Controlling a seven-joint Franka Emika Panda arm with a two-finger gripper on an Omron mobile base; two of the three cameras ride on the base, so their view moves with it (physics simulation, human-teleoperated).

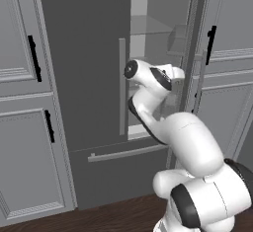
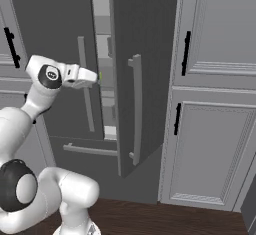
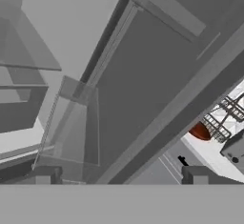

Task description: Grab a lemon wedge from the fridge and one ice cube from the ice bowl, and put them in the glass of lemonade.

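The fridge (image 1: 89,78) is tall and dark grey. Its left door is closed and its right door (image 2: 145,54) is swung open. My gripper (image 2: 94,76) is level with the gap between the doors and points into the fridge, with its fingers open and nothing between them. In the hand view my gripper (image 3: 121,178) faces glass shelves (image 3: 71,123). A tiny yellow-green sliver (image 2: 100,76), possibly the lemon wedge, shows just past the fingertips. The reddish-brown ice bowl (image 3: 200,131) appears beyond the door edge. The ice cube and the glass of lemonade are out of view.
Lighter grey panelled cabinets with black handles (image 1: 33,58) flank the fridge on both sides (image 2: 215,129). The open door's long bar handle (image 2: 136,109) stands right of my hand. A dark wire basket (image 3: 224,116) sits by the bowl. The floor is dark wood (image 2: 150,219).
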